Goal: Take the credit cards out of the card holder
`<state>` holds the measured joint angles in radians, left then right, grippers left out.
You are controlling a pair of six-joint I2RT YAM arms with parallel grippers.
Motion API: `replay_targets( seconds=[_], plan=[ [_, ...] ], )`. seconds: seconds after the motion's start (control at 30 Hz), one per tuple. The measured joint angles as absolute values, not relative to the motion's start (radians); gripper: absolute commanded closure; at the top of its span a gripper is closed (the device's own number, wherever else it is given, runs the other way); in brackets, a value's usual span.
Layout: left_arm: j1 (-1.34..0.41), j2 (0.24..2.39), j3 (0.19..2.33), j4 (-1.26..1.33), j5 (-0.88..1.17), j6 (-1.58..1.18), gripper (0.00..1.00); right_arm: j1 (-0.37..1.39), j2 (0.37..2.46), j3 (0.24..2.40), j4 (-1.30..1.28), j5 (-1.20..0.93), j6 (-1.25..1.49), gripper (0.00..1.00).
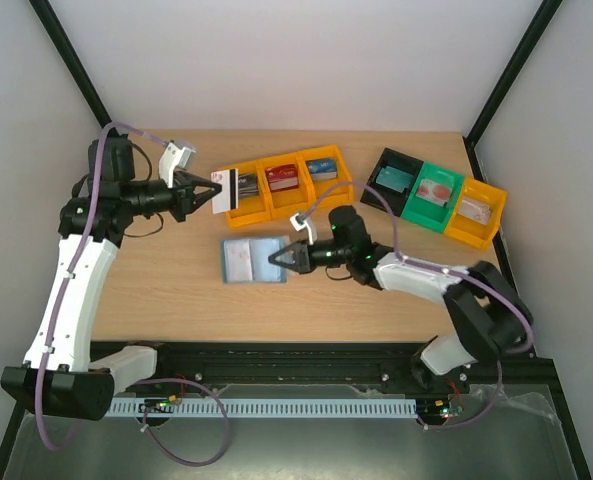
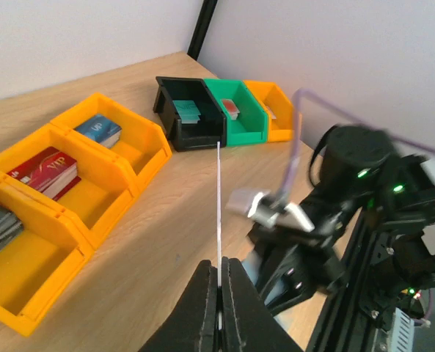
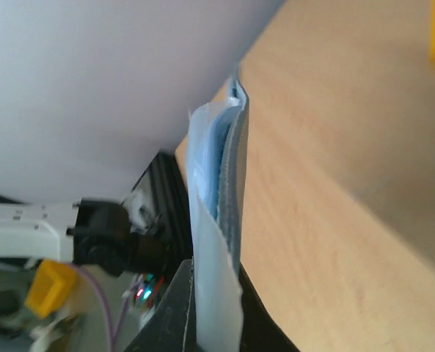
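My left gripper (image 1: 208,192) is shut on a white credit card (image 1: 219,190) with a dark stripe, held in the air beside the left end of the yellow bins. The left wrist view shows that credit card (image 2: 218,191) edge-on as a thin white line rising from the closed left gripper (image 2: 218,273). The teal-blue card holder (image 1: 253,262) is held open above the table with a pale sleeve facing up. My right gripper (image 1: 279,258) is shut on its right edge. In the right wrist view the card holder (image 3: 218,183) stands edge-on in the right gripper (image 3: 216,312).
A row of three yellow bins (image 1: 266,213) at the back holds grey, red (image 1: 282,178) and blue card stacks. To the right stand a black bin (image 1: 381,165), a green bin (image 1: 446,175) and a yellow bin (image 1: 488,192), each with cards inside.
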<state>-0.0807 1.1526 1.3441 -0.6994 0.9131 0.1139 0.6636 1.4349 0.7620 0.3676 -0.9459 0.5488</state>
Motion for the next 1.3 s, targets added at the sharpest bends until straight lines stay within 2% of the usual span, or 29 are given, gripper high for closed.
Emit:
replay_targets(
  seconds=[0.07, 0.2, 0.23, 0.3, 0.33, 0.43, 0.53, 0.6, 0.7, 0.83, 0.93, 1.03, 1.1, 1.2, 1.3],
  plan=[
    [-0.08, 1.146, 1.343, -0.693, 0.921, 0.099, 0.98, 0.694, 1.515, 0.728, 0.431, -0.98, 0.624, 0.98],
    [-0.081, 1.146, 1.313, -0.686, 0.922, 0.077, 0.98, 0.695, 1.679, 0.745, 0.402, -0.994, 0.658, 0.98],
    [-0.081, 1.147, 1.304, -0.686, 0.92, 0.073, 0.98, 0.694, 1.716, 0.757, 0.37, -0.989, 0.65, 0.91],
    [-0.081, 1.149, 1.294, -0.688, 0.919, 0.07, 0.98, 0.686, 1.764, 0.776, 0.294, -0.969, 0.625, 0.64],
    [-0.081, 1.151, 1.293, -0.692, 0.924, 0.072, 0.98, 0.682, 1.777, 0.784, 0.242, -0.95, 0.609, 0.53],
    [-0.086, 1.158, 1.299, -0.727, 0.95, 0.106, 0.98, 0.653, 1.785, 0.817, 0.098, -0.843, 0.569, 0.35],
    [-0.107, 1.168, 1.336, -0.791, 0.928, 0.17, 0.98, 0.623, 1.753, 0.85, 0.014, -0.72, 0.536, 0.28],
    [-0.162, 1.168, 1.374, -0.818, 0.831, 0.214, 0.98, 0.614, 1.702, 0.861, -0.056, -0.583, 0.514, 0.26],
    [-0.311, 1.161, 1.423, -0.822, 0.568, 0.301, 0.98, 0.608, 1.622, 0.879, -0.164, -0.43, 0.491, 0.25],
    [-0.495, 1.155, 1.419, -0.767, 0.065, 0.493, 0.98, 0.608, 1.488, 0.967, -0.266, -0.283, 0.44, 0.21],
    [-0.607, 1.09, 1.233, -0.512, -0.372, 0.847, 0.98, 0.608, 1.377, 1.035, -0.273, -0.238, 0.397, 0.18],
    [-0.653, 1.008, 1.009, -0.141, -0.561, 1.281, 0.98, 0.608, 1.274, 1.079, -0.25, -0.238, 0.364, 0.16],
    [-0.667, 0.966, 0.881, 0.134, -0.569, 1.551, 0.98, 0.608, 1.218, 1.093, -0.226, -0.263, 0.347, 0.14],
    [-0.682, 0.921, 0.723, 0.548, -0.445, 1.819, 0.98, 0.608, 1.159, 1.108, -0.175, -0.339, 0.332, 0.14],
    [-0.746, 0.916, 0.666, 0.798, -0.344, 1.943, 0.98, 0.609, 1.133, 1.111, -0.102, -0.43, 0.353, 0.15]
  ],
)
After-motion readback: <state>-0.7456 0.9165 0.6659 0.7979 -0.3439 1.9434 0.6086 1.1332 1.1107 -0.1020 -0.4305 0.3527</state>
